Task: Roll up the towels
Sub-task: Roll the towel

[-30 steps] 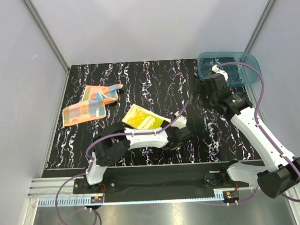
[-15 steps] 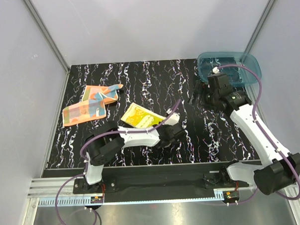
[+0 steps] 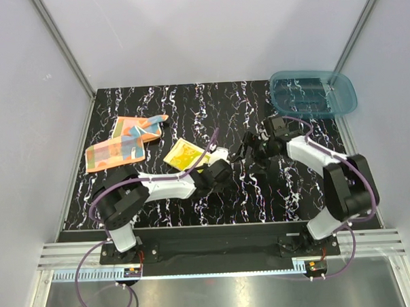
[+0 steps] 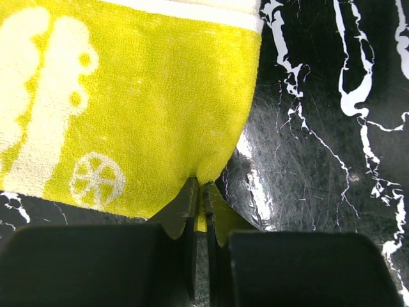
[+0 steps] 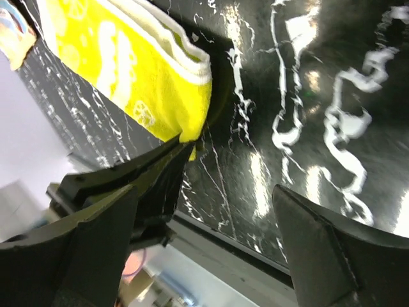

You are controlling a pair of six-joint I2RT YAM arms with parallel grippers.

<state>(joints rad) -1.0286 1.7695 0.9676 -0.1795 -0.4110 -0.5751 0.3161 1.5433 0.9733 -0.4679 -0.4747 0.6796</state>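
Left gripper [image 4: 199,192] has its two jaws squeezed tight on the very edge of the yellow towel [image 4: 128,96]. It holds just a tiny bit of the soft cloth, at a rounded corner.

From that pinch, the towel spreads away toward 11 o'clock in the left wrist view. So I think a roll would have to go that way, up and over the cloth. The right wrist view shows the towel as a long strip that runs from 11 o'clock down to the pinch.

Right gripper [image 3: 249,150] is wide open and holds nothing. In the top view it sits near the towel, at about 3 o'clock from it. The left arm is the closer one, since it is already touching the cloth.

The orange towel [image 3: 119,147] lies well apart, at about 9 o'clock from the yellow one, on the black table [image 3: 189,106]. No gripper is near it. The teal bin [image 3: 313,94] is far off at 2 o'clock.

The top view hides the pinch under the left arm. The left wrist view shows it up close. Both wrist views show the folded layers with a white edge.
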